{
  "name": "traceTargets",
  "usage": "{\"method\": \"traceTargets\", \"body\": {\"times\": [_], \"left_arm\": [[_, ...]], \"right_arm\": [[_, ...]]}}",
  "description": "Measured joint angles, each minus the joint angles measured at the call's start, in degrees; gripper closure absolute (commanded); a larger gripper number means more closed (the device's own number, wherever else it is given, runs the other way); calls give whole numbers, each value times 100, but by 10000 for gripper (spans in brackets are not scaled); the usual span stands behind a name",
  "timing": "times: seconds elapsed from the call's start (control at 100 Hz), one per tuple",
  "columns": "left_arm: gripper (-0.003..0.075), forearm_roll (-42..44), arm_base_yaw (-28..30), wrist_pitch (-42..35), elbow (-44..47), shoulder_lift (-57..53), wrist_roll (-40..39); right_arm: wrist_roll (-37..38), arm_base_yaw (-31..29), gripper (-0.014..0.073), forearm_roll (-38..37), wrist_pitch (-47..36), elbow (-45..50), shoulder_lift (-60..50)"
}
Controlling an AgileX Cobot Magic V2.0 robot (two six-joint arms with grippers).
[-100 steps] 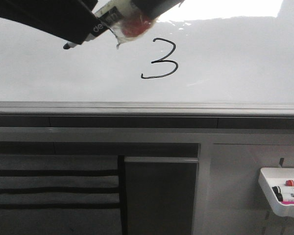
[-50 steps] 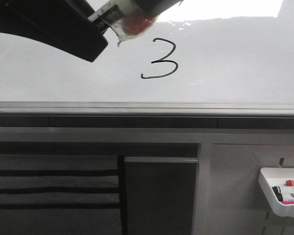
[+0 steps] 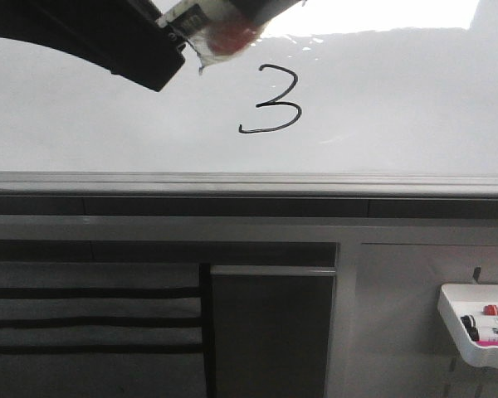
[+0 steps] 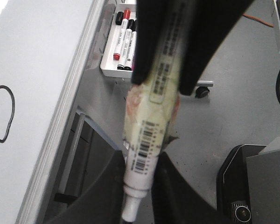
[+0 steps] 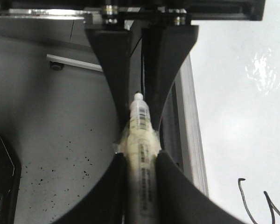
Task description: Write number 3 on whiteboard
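The whiteboard point(image 3: 398, 99) fills the upper front view, and a thin black number 3 point(image 3: 270, 99) is drawn on it. A white marker point(image 3: 201, 21), wrapped in yellowish tape with a red patch, hangs in front of the board's top, up and left of the 3. My left gripper point(image 3: 162, 50) is shut on its lower end; the left wrist view shows both fingers pressed on the barcoded barrel point(image 4: 149, 135). My right gripper point(image 3: 257, 8) is shut on the taped body point(image 5: 141, 135). Part of the 3 shows in the left wrist view point(image 4: 8, 112).
The board's grey metal rim point(image 3: 232, 178) runs under the 3. A white tray with red and pink markers point(image 3: 477, 327) hangs at the lower right. A dark cabinet panel point(image 3: 270, 332) sits below the rim. A caster wheel point(image 4: 201, 91) stands on the grey floor.
My left gripper has moved right and down over the marker's dark end, which showed a second ago and is now hidden. The 3 is unchanged.
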Motion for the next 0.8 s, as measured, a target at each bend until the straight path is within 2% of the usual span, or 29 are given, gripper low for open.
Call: {"method": "traceTargets", "body": {"times": [0.14,0.23,0.35,0.44,0.59,0.7,0.8], "left_arm": [[741,0,0,0,-4,0,14],[741,-12,0,-88,-14,0,14],[741,-47,216,-353,-14,0,-117],[741,-63,610,-693,89,0,-410],[741,-308,1519,-2133,578,9,-1397],[741,-966,1982,-3064,993,123,-1662],[741,-1322,2181,-3496,1117,389,-1729]], "right_arm": [[0,0,340,0,0,0,0],[24,-98,272,10,0,0,0],[198,-484,269,32,-23,13,-135],[579,-954,269,32,-41,13,-393],[974,-1720,269,32,164,13,-758],[1050,-2051,269,32,398,13,-812],[1072,-2125,269,32,545,13,-812]]}}
